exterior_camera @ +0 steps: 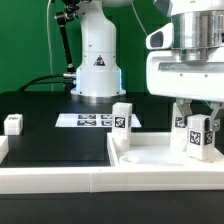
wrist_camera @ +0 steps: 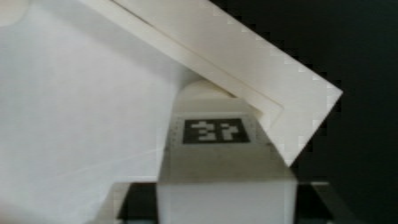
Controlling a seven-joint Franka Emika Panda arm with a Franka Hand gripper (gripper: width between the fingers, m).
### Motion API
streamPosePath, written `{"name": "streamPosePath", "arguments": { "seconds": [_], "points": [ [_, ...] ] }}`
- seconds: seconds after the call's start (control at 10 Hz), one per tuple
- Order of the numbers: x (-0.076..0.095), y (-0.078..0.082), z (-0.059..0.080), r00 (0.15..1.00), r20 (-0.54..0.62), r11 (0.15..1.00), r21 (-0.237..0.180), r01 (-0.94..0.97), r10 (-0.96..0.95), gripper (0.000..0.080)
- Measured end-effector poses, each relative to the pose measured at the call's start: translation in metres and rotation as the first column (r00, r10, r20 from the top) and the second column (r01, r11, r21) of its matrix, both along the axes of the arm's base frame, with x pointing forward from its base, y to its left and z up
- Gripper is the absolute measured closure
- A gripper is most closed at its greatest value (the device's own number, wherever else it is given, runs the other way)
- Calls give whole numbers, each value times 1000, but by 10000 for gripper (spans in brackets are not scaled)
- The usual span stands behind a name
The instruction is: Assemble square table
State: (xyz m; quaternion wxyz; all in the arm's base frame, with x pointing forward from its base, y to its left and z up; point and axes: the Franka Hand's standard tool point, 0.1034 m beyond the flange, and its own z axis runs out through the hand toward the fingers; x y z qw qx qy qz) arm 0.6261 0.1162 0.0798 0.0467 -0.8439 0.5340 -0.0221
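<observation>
A: Two loose legs are clear: corner leg (exterior_camera: 122, 119) by the slab's (exterior_camera: 150, 158) far corner, lone leg (exterior_camera: 13, 124) across the open black mat (exterior_camera: 55, 145).
B: And the gripper (exterior_camera: 197, 128)?
A: Clamping a third leg (exterior_camera: 197, 142) upright over the slab. Only the wrist view is showing the slab's corner beside that leg's tag (wrist_camera: 217, 131).

Tabletop (exterior_camera: 150, 155) and leg (exterior_camera: 197, 130) are seen as smooth, matt white plastic. Tags (exterior_camera: 121, 122) are printed black-and-white, flat finish. Desk (exterior_camera: 55, 150) is surfaced matt black. Arm housing (exterior_camera: 98, 55) is finished glossy white.
</observation>
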Motion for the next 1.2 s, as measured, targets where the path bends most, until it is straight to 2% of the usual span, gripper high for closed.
{"name": "streamPosePath", "arguments": {
  "seconds": [0.2,0.5,0.8,1.0,1.1,1.2],
  "points": [
    [-1,1,0,967,-15,967,21,255,-255,509],
    [-1,2,-1,879,-35,878,41,477,-476,509],
    [1,7,0,722,-56,719,56,692,-690,509],
    [2,6,-1,702,-64,700,60,712,-709,509],
    [2,7,-1,718,-59,716,61,696,-693,453],
    [2,5,-1,755,-53,752,59,656,-654,453]
  ]
}}
